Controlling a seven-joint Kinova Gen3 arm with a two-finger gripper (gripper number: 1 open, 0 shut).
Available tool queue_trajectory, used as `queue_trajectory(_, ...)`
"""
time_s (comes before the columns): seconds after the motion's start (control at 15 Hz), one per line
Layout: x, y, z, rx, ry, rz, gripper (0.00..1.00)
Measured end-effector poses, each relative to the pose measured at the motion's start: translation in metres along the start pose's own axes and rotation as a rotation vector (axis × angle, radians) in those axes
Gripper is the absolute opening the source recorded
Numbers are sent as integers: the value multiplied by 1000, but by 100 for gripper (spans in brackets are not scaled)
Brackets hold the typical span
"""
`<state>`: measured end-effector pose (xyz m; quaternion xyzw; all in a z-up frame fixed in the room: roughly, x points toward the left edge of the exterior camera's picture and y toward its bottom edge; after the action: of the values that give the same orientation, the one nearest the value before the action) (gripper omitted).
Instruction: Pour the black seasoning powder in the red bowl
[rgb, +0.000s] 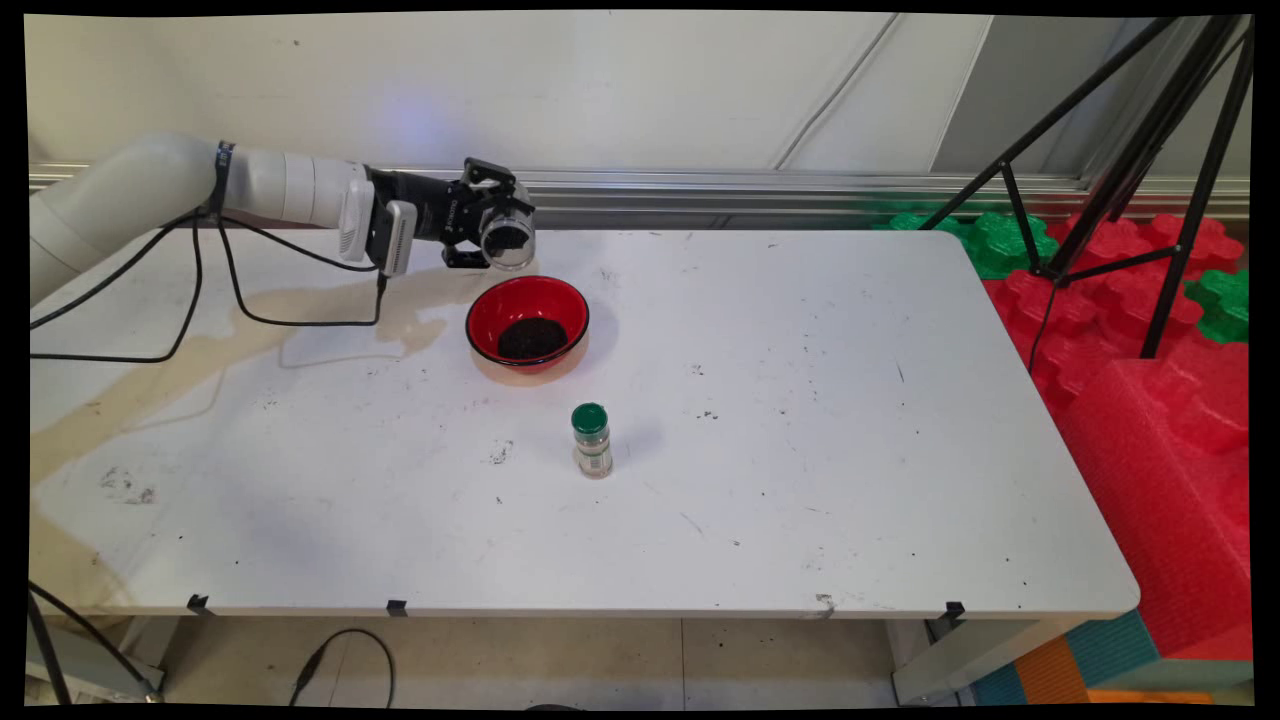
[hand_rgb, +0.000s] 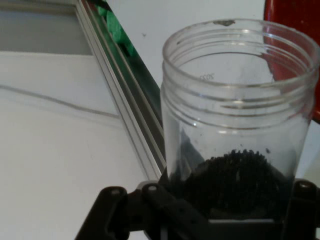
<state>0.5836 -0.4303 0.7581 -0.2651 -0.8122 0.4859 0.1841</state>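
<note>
We see the black two-finger gripper (rgb: 490, 228) pinching a clear plastic screw-neck jar (rgb: 508, 240), held on its side w/ the mouth toward the near right, up over the far-left rim of the red bowl w/ black rim (rgb: 527, 322). Some dark granules (hand_rgb: 234, 176) sit in the jar's bottom end; a dark heap (rgb: 531, 339) lies in the bowl.

Risks, as we judge them: the jar mouth sits near the bowl's far-left rim, not its centre, so any grains leaving could land on the white table (rgb: 800, 400). The smooth jar wall could slip in the pinch.

Room: the small green-capped spice bottle (rgb: 591, 440) stands well apart, nearer us. Table's right half is open; the far edge and wall rail are close behind the gripper.
</note>
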Motion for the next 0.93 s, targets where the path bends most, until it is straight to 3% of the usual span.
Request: queue_trajectory(0.93,9,-3,-2,10,-14,268,0)
